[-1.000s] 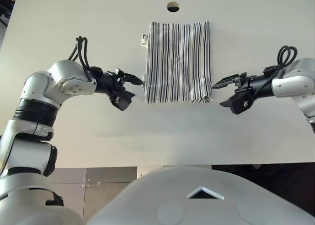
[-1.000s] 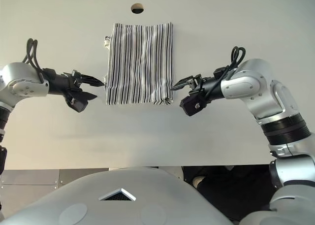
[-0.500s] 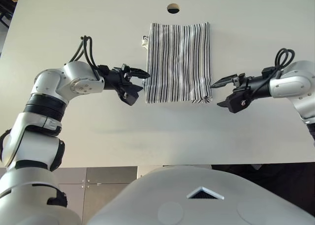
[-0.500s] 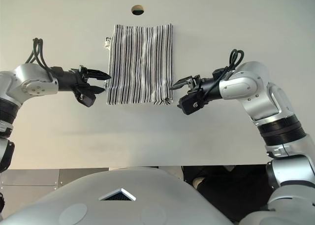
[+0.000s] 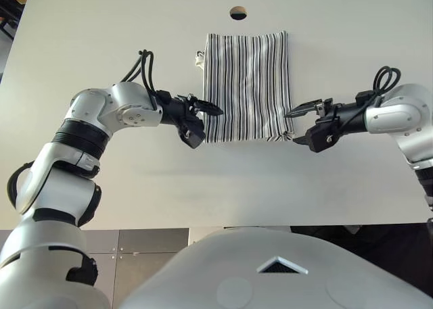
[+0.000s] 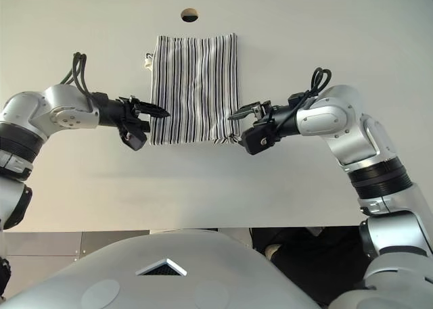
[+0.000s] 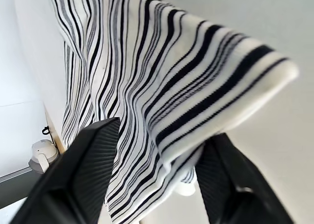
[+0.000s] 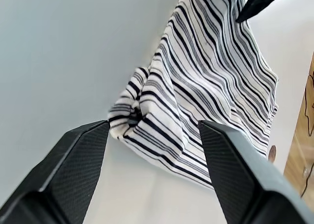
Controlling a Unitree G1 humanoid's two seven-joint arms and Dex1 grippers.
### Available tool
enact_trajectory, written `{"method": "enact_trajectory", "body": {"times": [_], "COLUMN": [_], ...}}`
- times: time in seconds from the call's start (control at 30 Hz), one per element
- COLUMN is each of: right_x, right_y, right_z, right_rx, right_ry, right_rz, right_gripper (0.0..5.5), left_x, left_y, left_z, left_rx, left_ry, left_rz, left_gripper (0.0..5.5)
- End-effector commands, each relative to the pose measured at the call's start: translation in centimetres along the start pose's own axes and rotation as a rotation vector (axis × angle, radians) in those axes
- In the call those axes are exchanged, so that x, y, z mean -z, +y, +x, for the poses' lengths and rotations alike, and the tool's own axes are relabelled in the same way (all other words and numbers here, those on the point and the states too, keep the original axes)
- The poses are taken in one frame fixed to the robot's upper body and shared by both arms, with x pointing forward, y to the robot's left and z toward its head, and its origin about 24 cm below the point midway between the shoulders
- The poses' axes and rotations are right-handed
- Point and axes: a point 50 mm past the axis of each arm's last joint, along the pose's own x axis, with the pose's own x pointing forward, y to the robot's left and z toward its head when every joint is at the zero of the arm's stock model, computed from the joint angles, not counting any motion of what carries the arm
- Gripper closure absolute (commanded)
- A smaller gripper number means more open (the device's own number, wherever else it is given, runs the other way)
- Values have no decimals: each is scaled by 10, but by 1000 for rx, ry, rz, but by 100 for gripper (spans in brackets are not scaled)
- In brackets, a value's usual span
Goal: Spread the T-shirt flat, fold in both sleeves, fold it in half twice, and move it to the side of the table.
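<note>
At the near corners of the striped T-shirt (image 5: 247, 86), the left gripper (image 5: 206, 124) and right gripper (image 5: 292, 127) are both spread, each with a corner between its fingers (nothing pinched yet). I'd close both together, lift low, and carry the near hem evenly to the far edge, by the table's (image 5: 101, 38) hole (image 5: 237, 12).

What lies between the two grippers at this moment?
The near edge of the folded T-shirt spans the stretch between the left gripper and the right gripper in the left eye view. Each wrist view shows a corner between open jaws.
</note>
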Motion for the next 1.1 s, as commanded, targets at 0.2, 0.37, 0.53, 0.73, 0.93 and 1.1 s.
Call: {"method": "enact_trajectory", "body": {"times": [0.2,0.37,0.53,0.73,0.93,1.1], "right_x": [-3,-5,3,3,3,6], "right_y": [-22,-23,-43,-29,-21,-12], "right_z": [3,0,-24,-12,5,23], "right_rx": [12,-67,-94,-192,-239,-300], "right_ry": [57,75,164,144,129,133], "right_rz": [-153,-208,-298,-342,-401,-428], "right_gripper": [217,217,217,217,217,217], "left_x": [-13,-12,-12,-11,-11,-11], "left_y": [-44,-42,-40,-39,-38,-38], "left_z": [14,15,15,13,13,10], "left_rx": [217,221,222,219,215,213], "left_ry": [-43,-44,-46,-42,-47,-48], "left_rz": [-57,-42,-33,-29,-28,-28], "left_gripper": [472,538,538,538,538,538]}}
